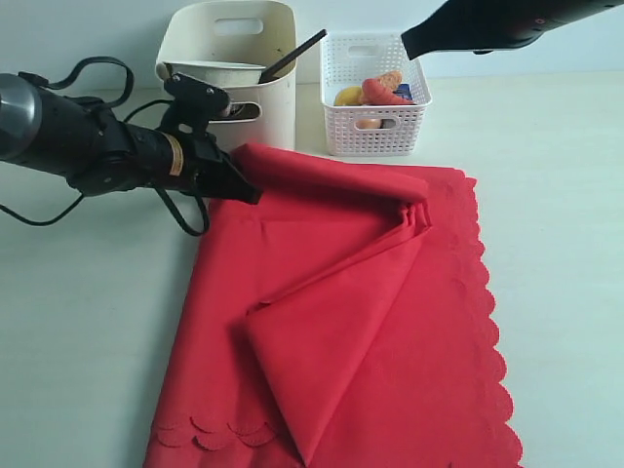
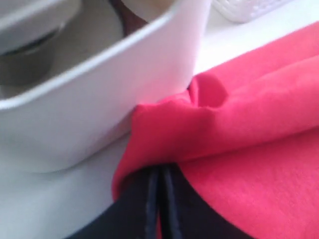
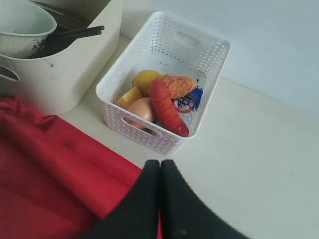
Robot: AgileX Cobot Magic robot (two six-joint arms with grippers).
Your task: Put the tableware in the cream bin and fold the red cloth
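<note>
Left claw (image 2: 160, 174), closed on the red cloth (image 1: 390, 322) beside the cream bin (image 1: 263, 107), may bump it; right claw (image 3: 160, 169) closed, empty.

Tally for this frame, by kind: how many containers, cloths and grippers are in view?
Containers: 2 (cream bin, white lattice basket)
Cloths: 1 (red cloth)
Grippers: 2 (left gripper, right gripper)
Total: 5
</note>
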